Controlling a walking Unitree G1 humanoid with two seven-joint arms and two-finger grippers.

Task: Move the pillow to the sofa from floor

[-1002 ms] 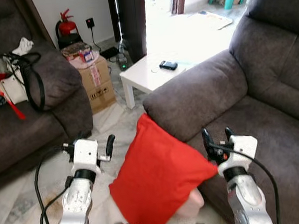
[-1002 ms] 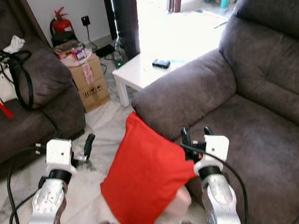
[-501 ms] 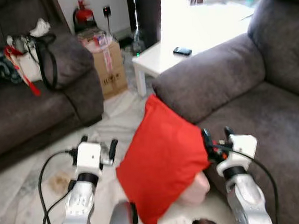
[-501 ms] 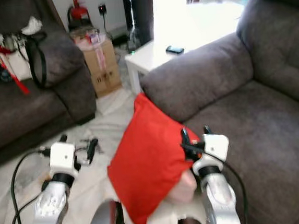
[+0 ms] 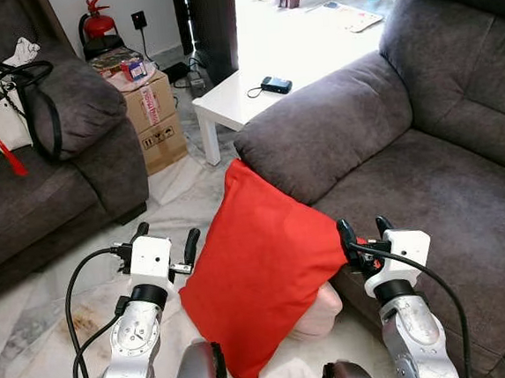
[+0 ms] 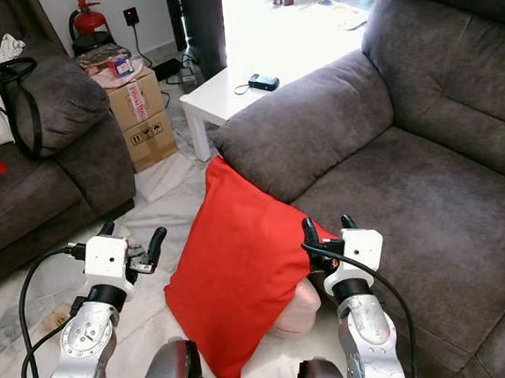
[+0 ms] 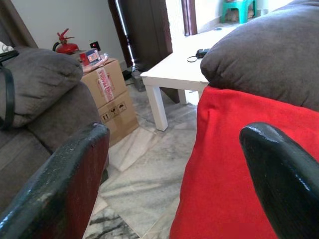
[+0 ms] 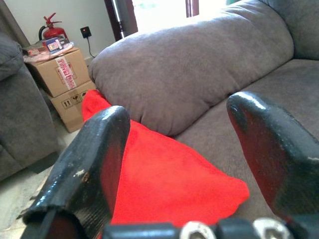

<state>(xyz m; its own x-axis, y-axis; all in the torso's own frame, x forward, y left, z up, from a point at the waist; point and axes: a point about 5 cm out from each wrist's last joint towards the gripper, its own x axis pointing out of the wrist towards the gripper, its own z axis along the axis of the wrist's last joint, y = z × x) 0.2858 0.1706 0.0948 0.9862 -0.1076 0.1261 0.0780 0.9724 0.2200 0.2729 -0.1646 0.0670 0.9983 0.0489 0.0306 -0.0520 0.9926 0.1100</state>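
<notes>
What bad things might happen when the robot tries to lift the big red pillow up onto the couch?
1. The red pillow leans against the sofa front, with the left gripper and right gripper open on either side. A loose squeeze might let it slip back to the floor.
2. Its top corner rests against the armrest, so lifting straight up may snag it.
3. A pinkish thing lies beneath and might get dragged along.

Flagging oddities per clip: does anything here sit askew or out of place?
Yes: the red pillow stands tilted on one corner on the floor, leaning against the sofa armrest instead of lying on the seat. The left gripper and right gripper flank it, both open.
</notes>
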